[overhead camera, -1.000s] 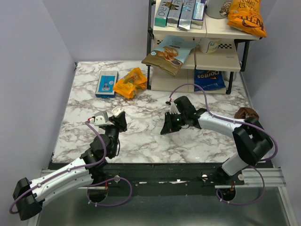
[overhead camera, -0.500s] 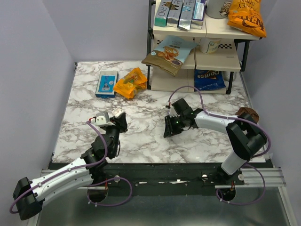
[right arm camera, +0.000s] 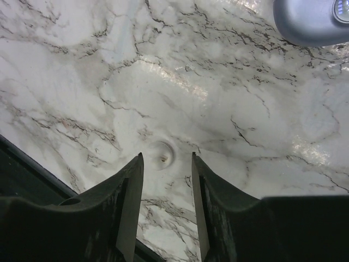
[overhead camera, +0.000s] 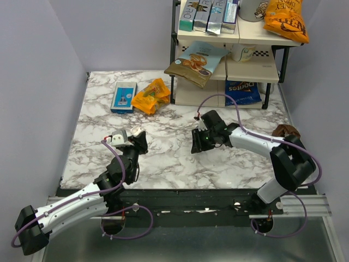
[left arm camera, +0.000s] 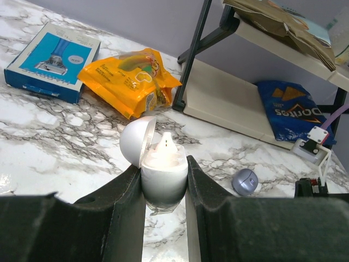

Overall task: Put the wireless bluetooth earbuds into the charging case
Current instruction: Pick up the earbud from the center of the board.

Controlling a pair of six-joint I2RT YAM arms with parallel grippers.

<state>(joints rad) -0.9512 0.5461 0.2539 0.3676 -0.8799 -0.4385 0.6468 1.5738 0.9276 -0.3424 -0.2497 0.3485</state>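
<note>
Left gripper (left arm camera: 164, 170) is clenching a glossy white egg-shaped open case (left arm camera: 163, 184) — likely slipping if pushed; right gripper (right arm camera: 167, 159) is gaping, empty.

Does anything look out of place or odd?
A tiny pale bud-shaped piece lies loose on the marble table between the tips of the open right claw, while the left claw grips the open white egg-shaped case. A tan snack bag slumps over the shelf edge.

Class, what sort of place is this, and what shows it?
Likely a robot test cell dressed as a pantry: marble-pattern table, shelf rack of snack bags, left arm and right arm mounted at its near edge.
</note>
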